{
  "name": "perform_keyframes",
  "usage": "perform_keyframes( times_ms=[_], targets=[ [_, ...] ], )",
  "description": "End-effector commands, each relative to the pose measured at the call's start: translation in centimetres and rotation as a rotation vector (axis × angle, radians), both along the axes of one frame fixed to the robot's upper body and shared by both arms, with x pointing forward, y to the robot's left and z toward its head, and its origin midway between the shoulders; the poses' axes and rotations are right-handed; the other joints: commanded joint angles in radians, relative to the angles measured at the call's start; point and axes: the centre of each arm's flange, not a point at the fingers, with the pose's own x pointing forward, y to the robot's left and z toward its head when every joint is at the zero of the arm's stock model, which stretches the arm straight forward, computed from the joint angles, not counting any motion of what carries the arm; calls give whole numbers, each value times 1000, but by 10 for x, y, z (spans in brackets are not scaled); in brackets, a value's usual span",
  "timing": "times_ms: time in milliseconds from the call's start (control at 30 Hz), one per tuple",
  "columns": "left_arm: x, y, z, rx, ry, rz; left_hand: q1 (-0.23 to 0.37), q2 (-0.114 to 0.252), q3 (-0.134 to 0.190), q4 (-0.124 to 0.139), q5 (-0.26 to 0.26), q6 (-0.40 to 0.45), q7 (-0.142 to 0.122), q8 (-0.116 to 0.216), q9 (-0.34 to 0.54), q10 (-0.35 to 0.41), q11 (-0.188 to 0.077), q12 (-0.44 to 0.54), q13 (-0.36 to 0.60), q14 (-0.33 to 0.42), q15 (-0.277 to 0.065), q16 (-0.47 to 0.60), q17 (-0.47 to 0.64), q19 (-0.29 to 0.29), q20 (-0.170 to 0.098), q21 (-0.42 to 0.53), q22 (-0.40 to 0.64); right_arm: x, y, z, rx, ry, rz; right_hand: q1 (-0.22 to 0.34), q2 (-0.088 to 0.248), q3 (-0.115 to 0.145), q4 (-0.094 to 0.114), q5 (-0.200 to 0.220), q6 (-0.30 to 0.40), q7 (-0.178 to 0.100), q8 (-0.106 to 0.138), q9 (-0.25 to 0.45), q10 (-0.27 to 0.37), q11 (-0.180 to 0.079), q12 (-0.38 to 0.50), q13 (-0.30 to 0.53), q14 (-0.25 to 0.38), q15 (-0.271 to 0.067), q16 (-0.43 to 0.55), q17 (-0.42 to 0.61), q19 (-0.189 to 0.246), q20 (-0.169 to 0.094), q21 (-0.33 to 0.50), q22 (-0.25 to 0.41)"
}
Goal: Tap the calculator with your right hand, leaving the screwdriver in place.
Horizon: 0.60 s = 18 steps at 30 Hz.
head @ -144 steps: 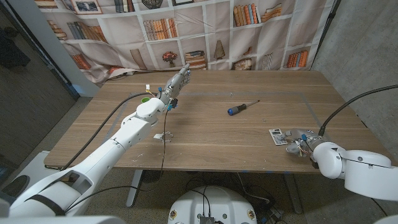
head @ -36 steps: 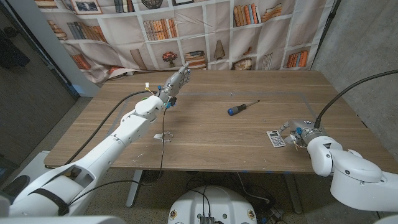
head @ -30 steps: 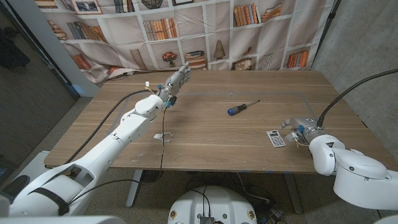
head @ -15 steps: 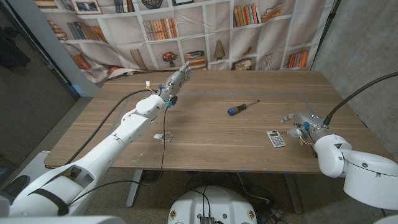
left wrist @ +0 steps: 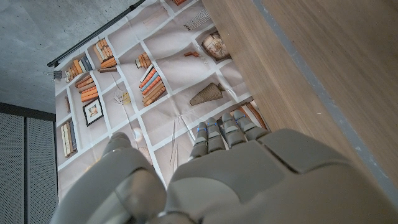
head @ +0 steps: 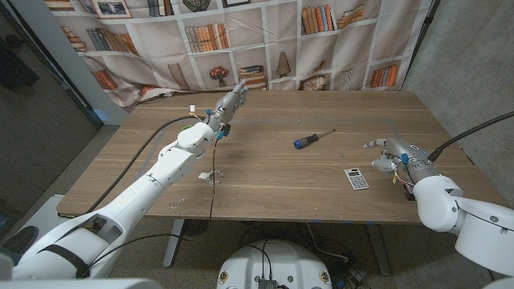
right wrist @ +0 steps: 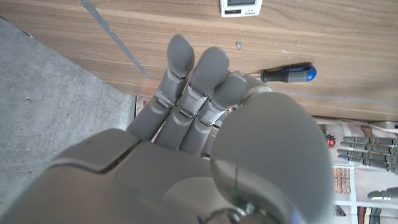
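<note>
The small grey calculator [head: 356,178] lies face up near the table's front edge, right of centre, with nothing touching it. My right hand [head: 393,156] hovers just right of it and a little farther back, fingers together and holding nothing. The right wrist view has the calculator [right wrist: 238,6] beyond the fingertips [right wrist: 180,50]. The screwdriver [head: 313,139], blue-handled with a black shaft, lies slantwise mid-table, apart from both hands; its handle [right wrist: 287,74] also shows beside my right hand. My left hand [head: 229,104] is stretched out over the back of the table, just left of centre, fingers straight, empty.
A black cable [head: 214,156] and small white bits lie on the wooden table [head: 265,172] by my left forearm. A bookshelf-print curtain [head: 265,40] hangs behind the far edge. A grey concrete wall [head: 474,64] stands to the right.
My right hand has drawn off the calculator, moving right and away from the front edge. The calculator, the screwdriver and my left arm have stayed put.
</note>
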Motion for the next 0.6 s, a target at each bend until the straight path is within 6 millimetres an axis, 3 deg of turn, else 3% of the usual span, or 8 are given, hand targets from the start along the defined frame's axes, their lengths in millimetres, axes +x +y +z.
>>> perform_keyframes(
  times_ms=[33, 167, 300, 400, 500, 600],
  targets=[
    [-1, -6, -1, -1, -4, -3, 0, 5, -3, 0, 0, 7, 3, 0, 3, 6, -1, -4, 4, 0, 1, -2, 4, 9, 0, -4, 5, 1, -5, 8, 99, -128, 73, -3, 2, -6, -5, -7, -15, -2, -3, 2, -2, -1, 6, 5, 0, -1, 4, -1, 11, 3, -3, 0],
    [-3, -6, -1, -6, 2, -5, 0, 5, -3, 0, 0, 6, 3, 0, 3, 5, -1, -5, 4, 0, 1, -2, 4, 9, -1, -5, 5, 3, -11, 8, 179, -191, 106, -8, 7, -11, 0, -15, -26, -3, -3, 2, -7, -1, 6, 6, 3, -1, 7, -4, 14, 2, -4, 4],
    [-2, -7, 0, 10, 14, -12, 0, 5, -4, 0, 0, 7, 3, 0, 3, 6, 0, -5, 4, 1, 2, -1, 4, 10, -1, -6, 5, 7, -13, 7, 258, -257, 144, -32, 6, -41, 10, -42, -29, -4, 0, 2, -13, -1, 5, 8, 2, -1, 4, -11, 19, 4, -7, -10],
    [-2, -7, 1, 23, 12, -22, 1, 5, -4, 0, 0, 6, 2, -1, 3, 6, 0, -5, 4, 1, 1, -1, 4, 10, -1, -7, 5, 11, -13, 7, 313, -322, 177, -64, 8, -59, 21, -76, -26, -4, 3, 3, -28, -2, -10, -5, -7, 0, -2, -20, 8, 6, -10, -6],
    [-2, -7, 0, 28, 18, -33, 1, 5, -5, 0, 0, 6, 3, -1, 3, 5, -1, -5, 4, 0, 1, -2, 4, 11, -1, -8, 5, 13, -14, 8, 376, -395, 209, -101, 9, -100, 30, -129, -21, -4, 6, 4, -47, -1, -27, -15, -24, 0, -21, -27, 1, 3, -34, -63],
    [-2, -7, -1, 30, 22, -37, 1, 5, -6, 1, 0, 6, 3, -1, 3, 4, -1, -6, 4, 0, 1, -2, 4, 11, -1, -9, 5, 15, -17, 10, 453, -458, 256, -161, 5, -132, 45, -184, -19, -5, 7, 7, -108, -1, -76, -44, -65, 0, -66, -37, -45, 6, -67, -118]
  ],
)
